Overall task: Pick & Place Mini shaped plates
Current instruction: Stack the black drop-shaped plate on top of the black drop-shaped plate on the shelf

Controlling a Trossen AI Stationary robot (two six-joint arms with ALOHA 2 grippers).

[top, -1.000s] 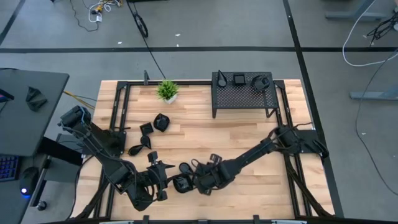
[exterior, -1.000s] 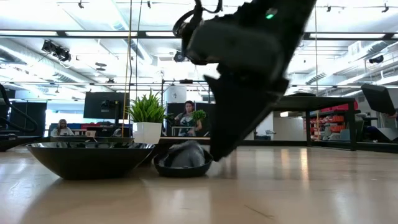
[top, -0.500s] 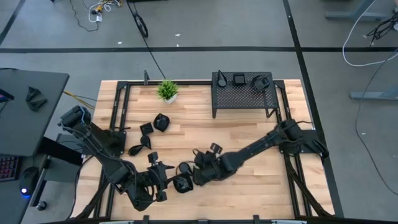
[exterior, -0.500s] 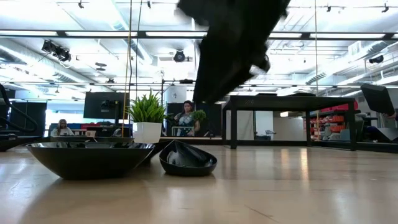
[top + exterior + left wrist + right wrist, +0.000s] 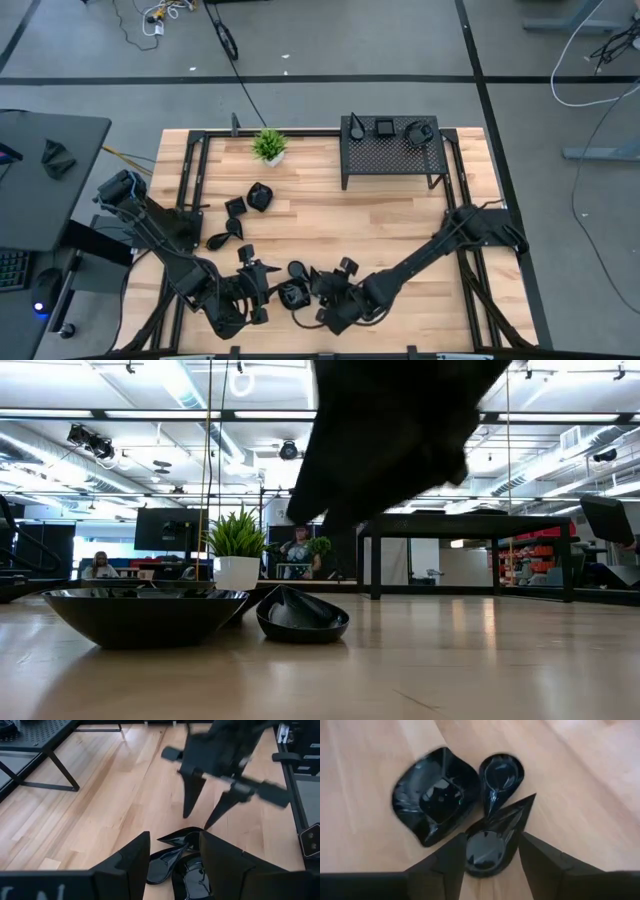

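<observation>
Basically your mini plates are three glossy black dishes clustered on the counter near its front edge: light, stiff, likely slick and chippable, so pinch a thin rim or teardrop tip. Right tool hangs above them, fingers apart, empty. Left tool waits just beside, fingers apart. Versus half a second ago, right tool sits nearer the front edge.
</observation>
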